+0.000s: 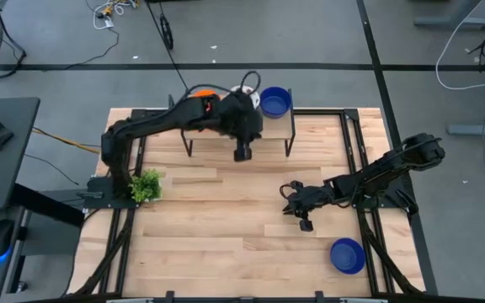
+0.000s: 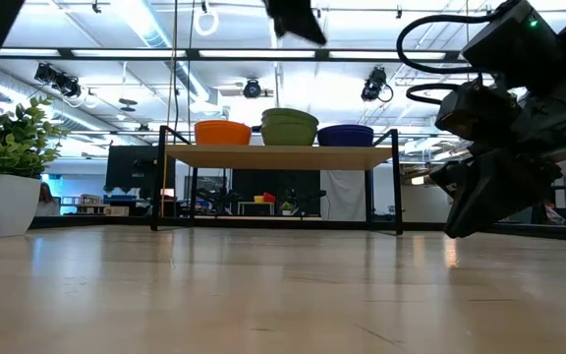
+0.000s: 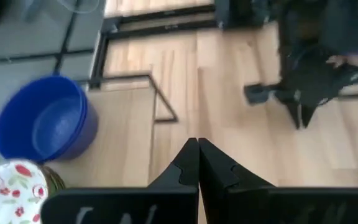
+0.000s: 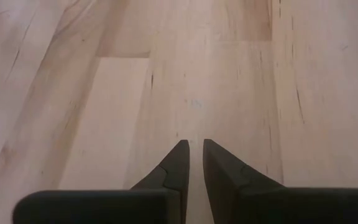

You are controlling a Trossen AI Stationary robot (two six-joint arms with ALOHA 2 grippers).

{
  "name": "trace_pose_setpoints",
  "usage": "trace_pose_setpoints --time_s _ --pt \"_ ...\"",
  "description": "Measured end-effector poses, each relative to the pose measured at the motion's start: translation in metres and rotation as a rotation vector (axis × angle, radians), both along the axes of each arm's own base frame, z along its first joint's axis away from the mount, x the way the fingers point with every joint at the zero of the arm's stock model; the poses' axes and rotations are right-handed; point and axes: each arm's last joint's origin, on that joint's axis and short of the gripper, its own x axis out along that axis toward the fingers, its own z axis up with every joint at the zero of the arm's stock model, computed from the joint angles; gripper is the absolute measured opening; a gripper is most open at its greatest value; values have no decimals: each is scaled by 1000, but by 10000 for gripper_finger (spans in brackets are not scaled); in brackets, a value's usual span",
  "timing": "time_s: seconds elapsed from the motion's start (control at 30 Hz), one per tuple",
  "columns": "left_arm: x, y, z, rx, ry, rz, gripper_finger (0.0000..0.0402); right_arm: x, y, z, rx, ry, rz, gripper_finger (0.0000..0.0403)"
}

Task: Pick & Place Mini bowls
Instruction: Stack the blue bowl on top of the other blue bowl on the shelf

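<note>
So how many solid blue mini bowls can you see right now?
2: one blue bowl on the raised shelf's right end, possibly a stack, and one blue bowl on the table's near right. The left arm may hide others.

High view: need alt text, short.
Overhead: the left arm's end effector reaches over a small raised shelf at the table's far edge holding an orange bowl and a blue bowl. The right end effector rests mid-table; another blue bowl sits near-right, plant left.
</note>
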Motion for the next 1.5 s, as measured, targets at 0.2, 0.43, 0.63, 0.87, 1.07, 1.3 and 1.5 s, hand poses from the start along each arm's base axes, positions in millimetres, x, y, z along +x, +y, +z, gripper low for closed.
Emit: trace_pose_setpoints --time_s 0.2,0.43,0.63,0.87,1.07,1.3,1.5 --pt "-42 -36 18 11 -22 25 0 0 0 0 5 -3 -4 50" --pt "-130 -66 -3 -26 -253 63 3 3 1 4 -14 -58 25 50" --pt "-191 -83 -51 -101 -459 16 8 14 4 19 45 -248 14 50" --pt "-219 -90 -126 -192 -622 -9 6 37 1 51 97 -451 -53 52" --pt "-222 -94 -179 -255 -722 -19 7 63 13 84 -20 -121 -5 87" --pt "-225 -97 -207 -272 -742 17 8 51 37 128 -46 250 13 144" --pt "-222 -99 -212 -253 -721 49 10 24 64 138 100 514 0 186"
